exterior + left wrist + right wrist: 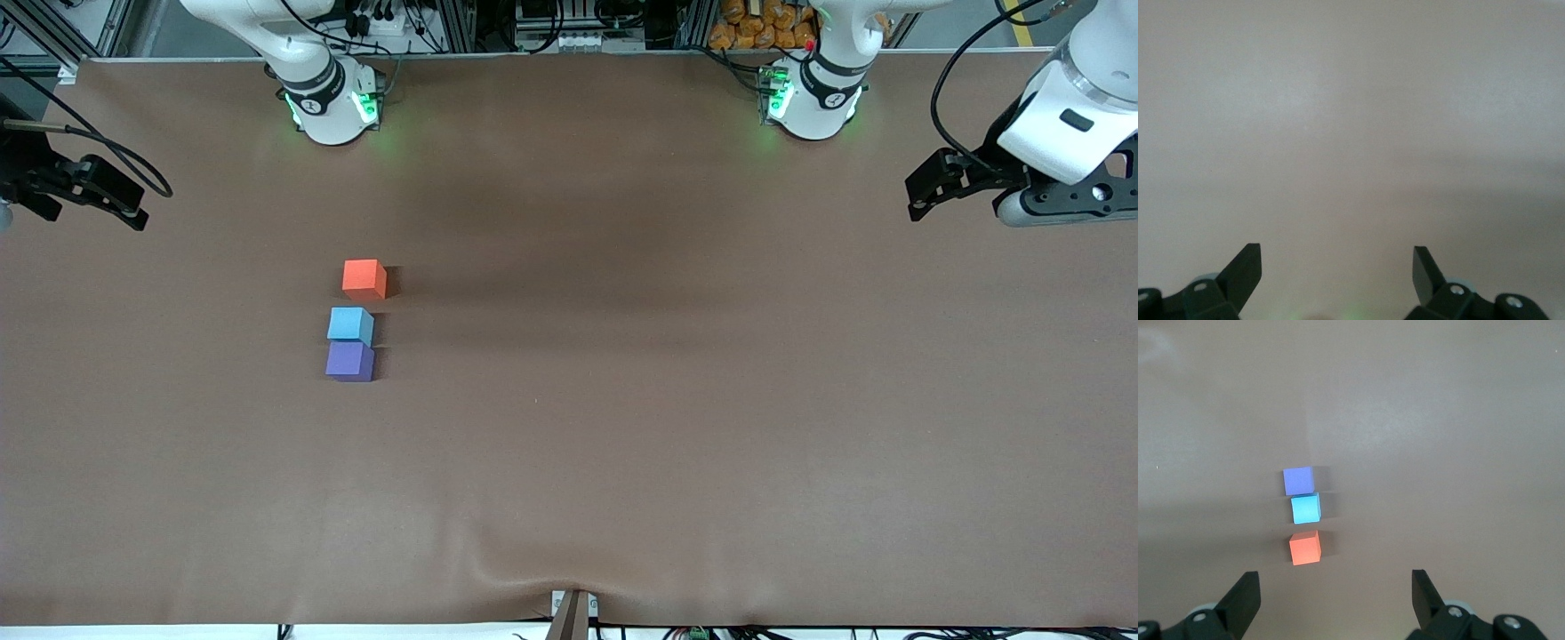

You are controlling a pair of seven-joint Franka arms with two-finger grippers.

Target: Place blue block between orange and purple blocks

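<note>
Your right wrist view shows the blue block (1305, 508) between the orange block (1305, 547) and purple block (1298, 480); the left wrist view shows only bare bench (1351, 133). The left claw (1337, 267) and right claw (1336, 590) are both released.

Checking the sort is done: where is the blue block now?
In the front view the blue block sits toward the right arm's end of the table, between the orange block and the purple block, against the purple one.

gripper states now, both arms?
Left gripper: open, empty, over bare table.
Right gripper: open, empty, above the orange block.
</note>
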